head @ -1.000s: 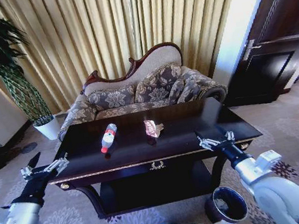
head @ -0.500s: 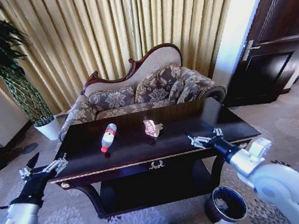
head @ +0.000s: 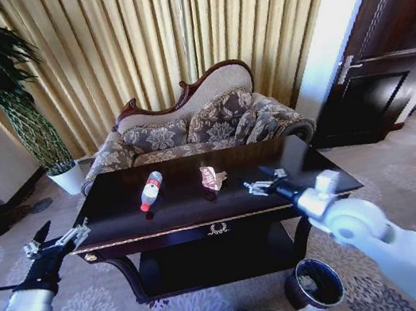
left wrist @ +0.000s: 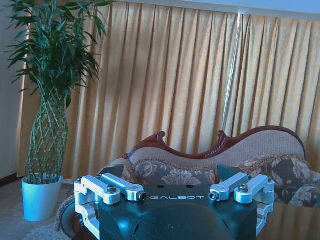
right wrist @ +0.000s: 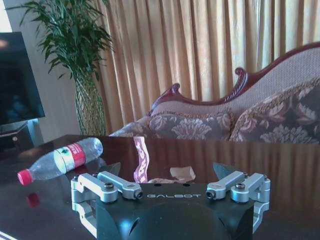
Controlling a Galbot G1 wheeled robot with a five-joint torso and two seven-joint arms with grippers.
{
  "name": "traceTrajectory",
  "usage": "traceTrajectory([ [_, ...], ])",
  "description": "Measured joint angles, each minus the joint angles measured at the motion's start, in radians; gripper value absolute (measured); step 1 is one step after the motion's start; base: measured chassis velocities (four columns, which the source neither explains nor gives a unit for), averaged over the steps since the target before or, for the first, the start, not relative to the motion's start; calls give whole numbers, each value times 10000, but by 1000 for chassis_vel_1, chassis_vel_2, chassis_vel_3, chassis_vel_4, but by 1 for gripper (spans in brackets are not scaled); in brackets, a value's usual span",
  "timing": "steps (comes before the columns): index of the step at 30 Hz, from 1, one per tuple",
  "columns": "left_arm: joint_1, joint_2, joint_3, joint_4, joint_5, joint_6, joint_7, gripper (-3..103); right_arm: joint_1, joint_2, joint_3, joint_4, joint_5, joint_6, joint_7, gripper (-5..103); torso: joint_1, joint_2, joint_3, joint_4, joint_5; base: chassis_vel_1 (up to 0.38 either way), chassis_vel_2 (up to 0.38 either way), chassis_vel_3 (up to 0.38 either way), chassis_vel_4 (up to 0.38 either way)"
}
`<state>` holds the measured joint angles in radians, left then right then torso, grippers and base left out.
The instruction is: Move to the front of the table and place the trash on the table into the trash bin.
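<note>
My right claw (right wrist: 172, 194) body hides the snack wrapper's (right wrist: 141, 161) lower part in the right wrist view. Bottle (right wrist: 57, 160) label text too small to read. Trash bin (head: 314, 283) contents unclear. Worktop (head: 121, 211) underside shelf dark, can't tell what's there.

**Readable text: GALBOT only**

"GALBOT" is showing in pale letters on the dark body of the left gripper (left wrist: 176, 196) and the right gripper (right wrist: 173, 194). The bottle (right wrist: 60, 159) is carrying a red label with white marks, too small to read.
</note>
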<state>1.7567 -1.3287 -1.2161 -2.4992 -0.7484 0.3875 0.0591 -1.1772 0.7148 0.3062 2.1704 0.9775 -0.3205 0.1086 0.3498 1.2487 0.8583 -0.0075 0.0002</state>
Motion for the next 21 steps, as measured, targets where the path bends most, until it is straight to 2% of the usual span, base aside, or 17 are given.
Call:
traceTrajectory([
  [5, -5, 17, -8, -3, 5, 37, -63, 100, 1384, 477, -1222, -798, -431, -110, 326, 100, 0, -1, 1, 0, 2, 0, 0, 0, 0],
  [11, -129, 244, -37, -7, -15, 193, -174, 100, 2799, 1029, -2591, -1437, -330, -484, 842, 100, 0, -1, 0, 1, -4, 0, 0, 0, 0],
  [21, -220, 337, 149, -8, -28, 421, -235, 100, 3942, 1579, -3856, -2479, -234, -599, 1253, 100, -1, -1, 0, 0, -3, 0, 0, 0, 0],
])
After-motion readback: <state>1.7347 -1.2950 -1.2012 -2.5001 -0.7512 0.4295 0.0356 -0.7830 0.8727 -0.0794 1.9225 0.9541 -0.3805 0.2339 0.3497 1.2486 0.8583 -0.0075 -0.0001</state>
